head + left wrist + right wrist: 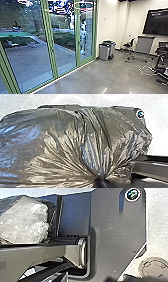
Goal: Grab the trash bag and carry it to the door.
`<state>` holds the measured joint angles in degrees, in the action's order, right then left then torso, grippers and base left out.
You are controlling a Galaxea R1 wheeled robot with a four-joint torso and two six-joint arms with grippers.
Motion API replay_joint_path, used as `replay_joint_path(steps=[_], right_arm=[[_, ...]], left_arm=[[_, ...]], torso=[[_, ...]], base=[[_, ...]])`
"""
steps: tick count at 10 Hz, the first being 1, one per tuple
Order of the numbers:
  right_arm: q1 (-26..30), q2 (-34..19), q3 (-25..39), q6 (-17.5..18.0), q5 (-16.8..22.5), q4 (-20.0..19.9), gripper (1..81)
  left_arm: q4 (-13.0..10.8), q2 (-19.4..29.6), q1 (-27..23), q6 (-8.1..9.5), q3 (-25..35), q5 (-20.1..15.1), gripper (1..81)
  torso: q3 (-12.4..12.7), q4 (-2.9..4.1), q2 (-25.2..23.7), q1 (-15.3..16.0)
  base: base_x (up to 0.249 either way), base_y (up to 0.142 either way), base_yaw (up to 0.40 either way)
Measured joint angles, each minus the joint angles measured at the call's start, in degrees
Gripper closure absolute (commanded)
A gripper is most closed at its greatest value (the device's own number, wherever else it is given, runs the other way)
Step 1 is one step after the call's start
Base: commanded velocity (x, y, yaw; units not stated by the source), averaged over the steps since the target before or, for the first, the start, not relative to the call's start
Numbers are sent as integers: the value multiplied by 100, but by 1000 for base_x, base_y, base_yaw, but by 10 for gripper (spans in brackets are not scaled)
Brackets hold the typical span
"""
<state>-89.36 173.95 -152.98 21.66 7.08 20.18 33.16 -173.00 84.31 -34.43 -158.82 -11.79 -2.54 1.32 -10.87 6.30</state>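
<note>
The trash bag [62, 144] is over the robot's dark plate [107, 238], its neck bunched in the closed left tool [101, 182]; the right tool's state I cannot tell. Drive smoothly toward the glass door [86, 60], limiting swing.

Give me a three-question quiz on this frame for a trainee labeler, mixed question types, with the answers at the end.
1. In the head view, what stands beside the far end of the green-framed glass panels?
A) a bed
B) bins
C) a refrigerator

2. True or false: behind those glass panels lies another office room.

3. Fill in one word, "smooth" or "creased": in the left wrist view, the plastic of the trash bag is ____.

Key: 1. B. 2. False; paved ground and greenery lie outside. 3. Creased.
</note>
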Motion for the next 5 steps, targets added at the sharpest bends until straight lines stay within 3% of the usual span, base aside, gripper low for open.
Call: replay_joint_path(steps=[2, 5], right_arm=[[0, -2, 0, 0, 0, 7, 10], [0, 1, 0, 2, -1, 7, 10]], left_arm=[[0, 0, 0, -2, 0, 0, 811], [0, 1, -2, -2, -2, 0, 811]], torso=[[0, 0, 0, 0], [0, 0, 0, 0]], base=[[173, 0, 0], [176, -66, 0]])
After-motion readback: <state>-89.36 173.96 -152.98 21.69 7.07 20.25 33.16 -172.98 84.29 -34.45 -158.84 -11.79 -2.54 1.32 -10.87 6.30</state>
